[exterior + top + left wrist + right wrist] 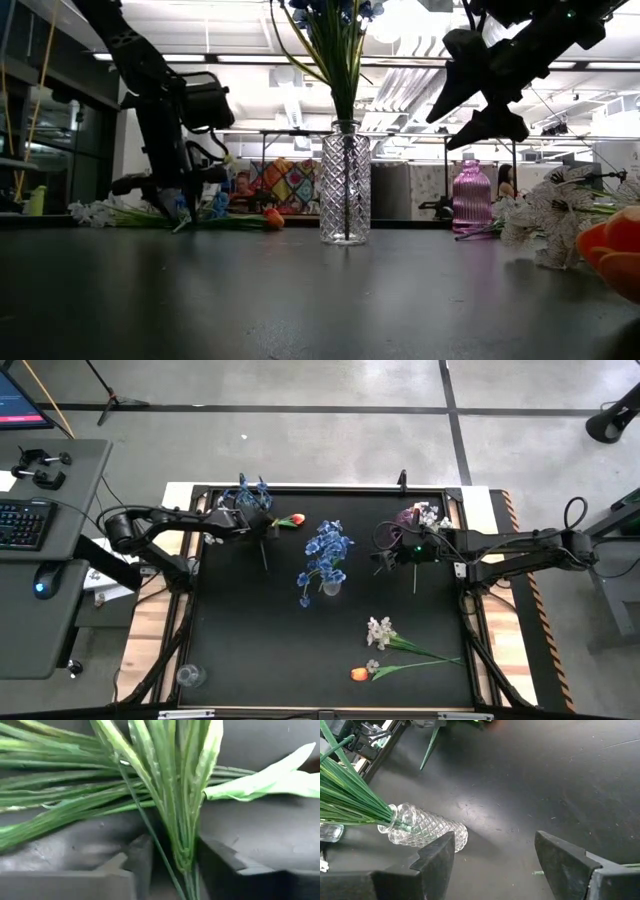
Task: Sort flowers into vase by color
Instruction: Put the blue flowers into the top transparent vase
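A blue spray (248,493) lies at the table's far left, its green stem bundle (182,835) trailing toward the near edge. My left gripper (243,520) is low over it, pointing steeply down and open. Its fingers (142,857) stand close on either side of the bundle; I cannot tell if they touch it. An orange tulip (293,520) lies just to its right. The clear vase (345,185) stands mid-table with blue flowers (327,550) in it. My right gripper (392,555) hovers open to the vase's right, above the table, with nothing between its fingers.
A purple vase (408,516) stands at the far right with pale blossoms (432,515) beside it. A white spray (380,630) and a second orange tulip (360,673) lie near the front edge. A small clear glass (190,676) stands at the near left corner.
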`<state>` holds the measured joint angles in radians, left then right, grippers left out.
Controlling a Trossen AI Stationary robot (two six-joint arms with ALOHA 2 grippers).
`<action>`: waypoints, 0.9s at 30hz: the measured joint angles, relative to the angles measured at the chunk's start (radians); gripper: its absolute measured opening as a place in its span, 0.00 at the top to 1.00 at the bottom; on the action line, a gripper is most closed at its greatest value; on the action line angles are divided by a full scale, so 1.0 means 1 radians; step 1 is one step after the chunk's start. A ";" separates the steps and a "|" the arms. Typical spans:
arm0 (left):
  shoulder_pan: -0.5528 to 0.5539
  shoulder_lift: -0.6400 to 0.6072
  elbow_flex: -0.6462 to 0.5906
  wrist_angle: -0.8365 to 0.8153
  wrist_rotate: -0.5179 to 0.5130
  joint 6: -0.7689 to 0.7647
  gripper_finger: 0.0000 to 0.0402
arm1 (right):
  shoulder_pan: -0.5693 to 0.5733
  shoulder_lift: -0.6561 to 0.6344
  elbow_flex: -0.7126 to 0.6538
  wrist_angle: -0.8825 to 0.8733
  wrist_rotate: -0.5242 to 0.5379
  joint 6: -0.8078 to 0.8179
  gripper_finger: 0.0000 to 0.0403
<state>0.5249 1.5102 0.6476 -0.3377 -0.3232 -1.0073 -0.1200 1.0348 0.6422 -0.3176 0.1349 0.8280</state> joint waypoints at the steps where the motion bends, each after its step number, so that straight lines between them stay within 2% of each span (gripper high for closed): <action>1: 0.001 -0.004 0.000 0.005 -0.005 0.014 0.77 | 0.000 0.000 0.000 0.000 0.000 0.000 0.35; 3: 0.001 -0.016 0.000 0.008 -0.005 0.045 0.91 | 0.000 0.000 0.000 0.000 0.000 0.000 0.35; 5: 0.000 -0.032 0.000 0.007 0.009 0.058 0.97 | 0.000 0.000 0.000 0.000 0.000 0.000 0.35; 11: -0.051 -0.185 0.000 -0.003 0.041 0.145 0.99 | 0.000 0.000 0.000 0.000 0.001 0.001 0.35; 14: -0.094 -0.313 0.000 0.009 0.009 0.163 0.99 | 0.000 0.000 0.000 0.000 0.001 0.003 0.35; 17: -0.146 -0.434 -0.002 0.102 -0.032 0.256 0.99 | 0.000 0.000 0.000 0.000 0.001 0.001 0.35; 19: -0.185 -0.502 -0.035 0.282 -0.038 0.336 1.00 | 0.000 0.000 0.000 0.000 0.001 0.001 0.35; 22: -0.240 -0.548 -0.142 0.664 -0.038 0.427 1.00 | 0.000 0.000 0.000 0.000 0.001 0.001 0.35; 25: -0.267 -0.516 -0.278 1.063 -0.054 0.440 1.00 | 0.000 0.000 0.000 0.000 0.001 0.005 0.35; 27: -0.277 -0.452 -0.349 1.261 -0.085 0.414 1.00 | 0.000 0.000 0.000 0.001 0.002 0.005 0.35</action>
<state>0.2474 1.0586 0.2982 0.9233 -0.4085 -0.5936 -0.1200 1.0348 0.6422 -0.3170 0.1368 0.8330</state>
